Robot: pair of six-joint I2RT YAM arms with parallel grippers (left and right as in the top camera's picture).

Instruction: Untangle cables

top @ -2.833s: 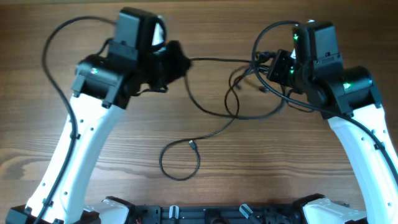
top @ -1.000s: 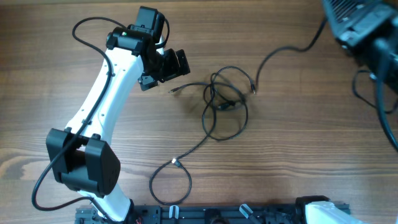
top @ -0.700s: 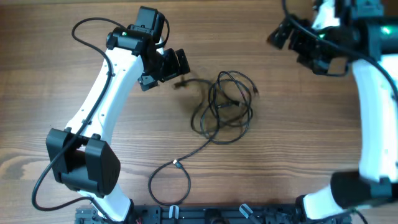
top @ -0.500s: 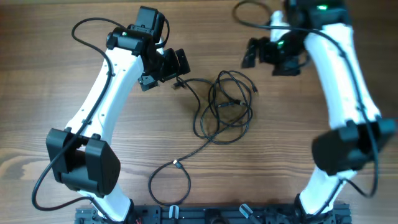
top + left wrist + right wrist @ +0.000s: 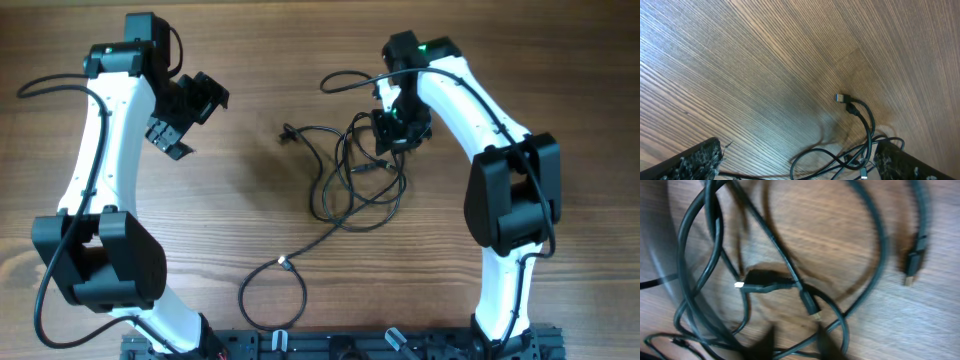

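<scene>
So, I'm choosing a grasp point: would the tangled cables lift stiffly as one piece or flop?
Probably flop: the cables lie in loose, uneven curves on the table. Likely light, since they look thin. Their loops cross, so pulling one strand would probably drag others along.

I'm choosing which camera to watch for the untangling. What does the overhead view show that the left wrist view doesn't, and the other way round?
Only overhead: both arms, the right gripper down over the upper right of the tangle, and the lower loop with its metallic tip. Only left wrist: a close look at the metallic plug. Both: the left gripper open, with nothing held between its fingers, and that plug poking out of the tangle's left side, on the wooden table.
</scene>
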